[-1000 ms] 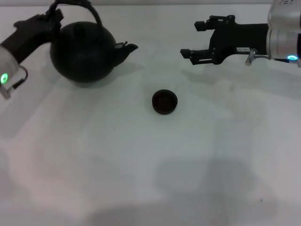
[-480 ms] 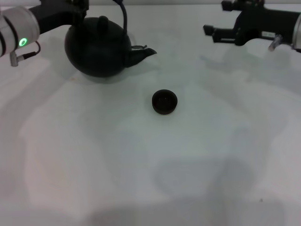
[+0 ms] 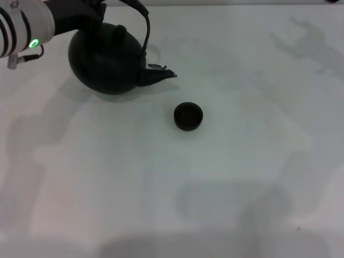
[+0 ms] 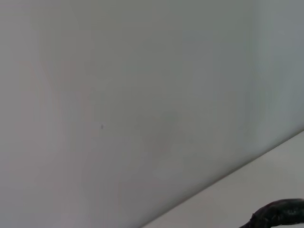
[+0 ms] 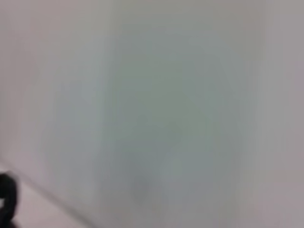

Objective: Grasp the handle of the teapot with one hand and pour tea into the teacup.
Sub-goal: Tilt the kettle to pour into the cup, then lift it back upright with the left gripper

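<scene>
Tilting the teapot [image 3: 107, 62] spout-down, the left gripper [image 3: 99, 4] is clamping the handle [image 3: 144, 21] at the table's far left, and next it is needing to reach the teacup [image 3: 188, 116] nearby.

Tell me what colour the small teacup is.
Black all over: the teacup shows as a plain matte black bowl on the white table, best seen in the head view.

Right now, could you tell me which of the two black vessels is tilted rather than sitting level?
The teapot, held by the left gripper, tips spout-down; the small teacup sits level.
</scene>
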Robot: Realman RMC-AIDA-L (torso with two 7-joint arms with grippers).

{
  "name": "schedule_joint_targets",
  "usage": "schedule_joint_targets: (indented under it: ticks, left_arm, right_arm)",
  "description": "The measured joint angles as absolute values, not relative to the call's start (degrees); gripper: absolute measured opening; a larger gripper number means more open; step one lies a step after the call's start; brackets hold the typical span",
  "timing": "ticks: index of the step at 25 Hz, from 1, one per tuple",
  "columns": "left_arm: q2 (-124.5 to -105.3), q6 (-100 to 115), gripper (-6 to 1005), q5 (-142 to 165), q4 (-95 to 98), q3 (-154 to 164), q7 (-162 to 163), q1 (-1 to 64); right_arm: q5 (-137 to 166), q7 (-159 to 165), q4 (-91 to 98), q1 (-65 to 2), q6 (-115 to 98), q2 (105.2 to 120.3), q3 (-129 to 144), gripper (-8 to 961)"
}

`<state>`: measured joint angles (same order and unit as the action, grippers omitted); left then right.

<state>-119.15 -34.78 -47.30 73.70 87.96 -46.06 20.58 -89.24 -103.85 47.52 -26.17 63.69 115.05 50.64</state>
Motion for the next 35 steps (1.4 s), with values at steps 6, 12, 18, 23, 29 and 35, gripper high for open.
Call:
schedule_joint_targets:
  ticks: [6, 12, 18, 23, 29, 35]
  left_arm:
    - [-119.17, -37.71, 131, -35.28, 80.61, 91.31, -36.44, 19.07]
    - [-119.16, -39.29, 131, -30.07, 82.09, 95.57, -31.71, 19.56]
    - [-119.23, -40.98, 130, -29.74, 83.82, 96.67, -31.33, 19.45]
    - [-119.18, -42.94, 130, -29.56, 85.86, 97.59, -30.70, 19.07]
    - [-119.18, -46.03, 130, -27.27, 87.81, 98.16, -29.80, 18.92]
    - [-119.19, -47.56, 130, -24.64, 90.54, 99.04, -28.29, 17.40]
  right_arm:
    - [-89.33, -103.88, 47.49, -26.19, 65.90, 114.97, 44.39, 845]
    - [-89.38, -104.18, 47.15, -26.20, 65.34, 114.89, 43.04, 845]
    - [-89.38, -104.64, 46.60, -26.11, 64.71, 114.87, 40.38, 845]
    - [-89.39, -104.67, 46.58, -25.57, 63.74, 114.73, 40.16, 845]
    - [-89.36, -104.67, 46.58, -25.30, 62.72, 114.69, 39.28, 845]
    - [-89.36, -104.67, 46.58, -24.88, 62.65, 114.69, 38.70, 845]
